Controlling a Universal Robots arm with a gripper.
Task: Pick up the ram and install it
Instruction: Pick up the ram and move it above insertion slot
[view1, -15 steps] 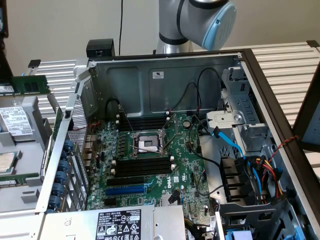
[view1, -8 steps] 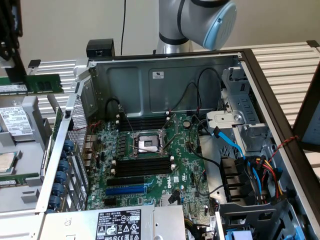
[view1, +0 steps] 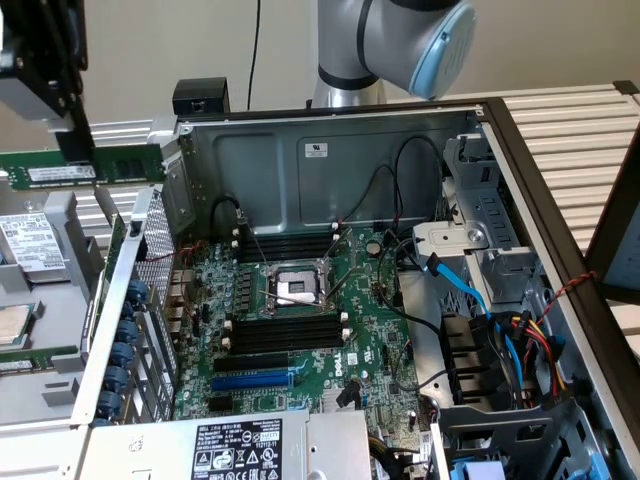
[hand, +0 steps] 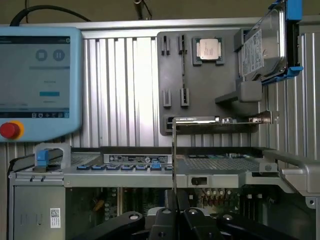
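The ram (view1: 120, 165) is a long green stick with a white label, hanging level in the air at the exterior view's upper left, outside the open computer case. My gripper (view1: 76, 148) is shut on it near its middle. In the wrist view the ram (hand: 174, 150) shows edge-on as a thin line rising from between the dark fingertips of the gripper (hand: 174, 214). The long black slots (view1: 285, 332) with white end clips lie beside the processor socket (view1: 297, 288) on the motherboard, well to the right of and below the held stick.
The case wall (view1: 330, 165) and its side edge (view1: 150, 260) stand between the stick and the motherboard. A grey parts holder (view1: 40, 390) with a hard drive (view1: 30, 250) lies at the exterior view's left. Cables (view1: 480, 330) crowd the right. A teach pendant (hand: 40, 80) shows in the wrist view.
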